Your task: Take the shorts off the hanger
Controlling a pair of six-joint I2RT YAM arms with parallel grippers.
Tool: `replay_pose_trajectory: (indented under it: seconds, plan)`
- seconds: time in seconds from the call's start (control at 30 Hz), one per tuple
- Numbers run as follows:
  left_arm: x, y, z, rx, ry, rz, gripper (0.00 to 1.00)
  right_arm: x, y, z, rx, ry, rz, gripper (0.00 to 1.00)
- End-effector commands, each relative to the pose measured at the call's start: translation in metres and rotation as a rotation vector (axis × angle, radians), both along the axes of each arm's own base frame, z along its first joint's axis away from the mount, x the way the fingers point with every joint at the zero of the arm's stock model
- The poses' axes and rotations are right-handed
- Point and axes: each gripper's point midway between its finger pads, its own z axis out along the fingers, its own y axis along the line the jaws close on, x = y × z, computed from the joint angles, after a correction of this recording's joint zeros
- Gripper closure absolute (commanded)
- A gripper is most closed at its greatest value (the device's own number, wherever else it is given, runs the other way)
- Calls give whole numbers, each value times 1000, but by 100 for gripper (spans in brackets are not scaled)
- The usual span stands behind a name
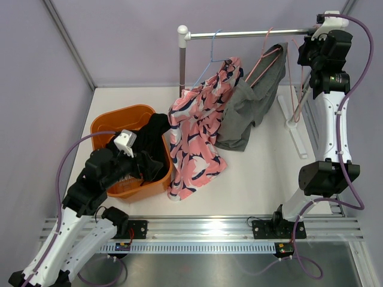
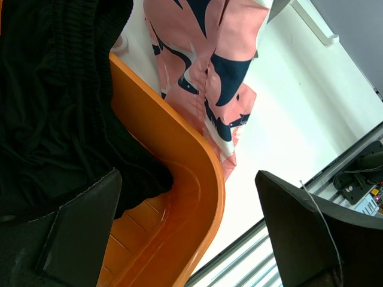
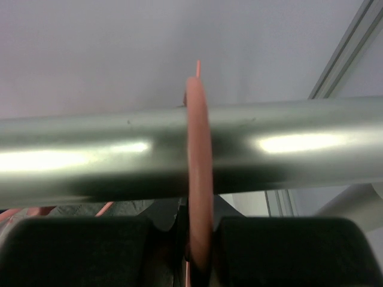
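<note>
Left jaws wide over orange basket (image 2: 206, 170) rim; right jaws tight on pink hanger (image 3: 199, 149).

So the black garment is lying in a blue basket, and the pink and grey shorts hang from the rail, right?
Not quite: the basket is orange, not blue, as the top external view shows. The rest holds: the black garment lies in it, and the pink shorts and grey shorts hang from the rail.

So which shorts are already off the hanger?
The black pair, lying in the orange basket; the pink pair and the grey pair hang on the rail.
</note>
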Motion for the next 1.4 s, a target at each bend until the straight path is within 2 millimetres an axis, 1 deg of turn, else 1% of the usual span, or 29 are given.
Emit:
replay_pose_trajectory:
  seconds: [0.0,0.17,0.3,0.43,0.47,0.53,0.57,0.6,0.7,0.77,0.83,0.93,1.0,1.03,1.1,1.13,1.17,1.23,1.27,1.3,1.33,1.37]
  plan:
    - [2,-1,1,6,-17,-3,1,-2,-7,-3,2,-3,-21,100]
    - [1,-1,1,6,-17,-5,1,-1,-9,-8,24,12,-42,100]
    - [1,-1,1,6,-17,-7,1,-5,-12,-1,48,-7,-72,100]
    - [1,-1,1,6,-17,-8,1,-13,-13,13,68,-34,-91,82]
    - [1,-2,1,7,-18,-8,1,-15,-13,21,94,-51,-101,77]
    - [1,-1,1,6,-17,-8,1,-18,-15,22,109,-40,-121,72]
    - [1,-1,0,8,-15,-8,1,-20,-15,30,113,-52,-124,67]
    - [1,-2,0,8,-13,-8,1,-22,-15,29,118,-42,-125,65]
    - [1,-1,0,9,-12,-7,1,-28,-15,38,133,-61,-133,62]
    - [2,-2,-1,10,-11,-7,1,-36,-17,45,143,-79,-156,61]
    - [1,-1,0,9,-12,-5,1,-41,-19,48,162,-87,-179,60]
    - [2,-1,-1,10,-10,-5,1,-59,-25,58,199,-109,-239,59]
    - [1,-1,-1,9,-12,-5,1,-68,-31,59,219,-115,-289,59]
    - [2,-1,-1,10,-10,-3,1,-77,-32,61,241,-123,-306,58]
    - [1,-1,0,9,-13,-3,1,-88,-35,61,264,-129,-340,58]
    - [1,-1,0,9,-13,-3,1,-98,-35,65,284,-142,-351,58]
    - [1,-1,0,8,-15,-3,1,-104,-35,64,294,-134,-364,58]
    - [1,-1,0,8,-15,-5,1,-113,-23,68,313,-129,-338,58]
    - [1,-1,0,8,-15,-7,1,-122,-15,71,305,-126,-326,57]
    - [1,-2,0,8,-13,-8,1,-129,-13,74,284,-135,-361,54]
    - [1,-2,1,8,-15,-8,1,-134,15,78,258,-133,-304,52]
    - [1,-2,0,9,-12,-8,1,-137,24,80,248,-135,-291,49]
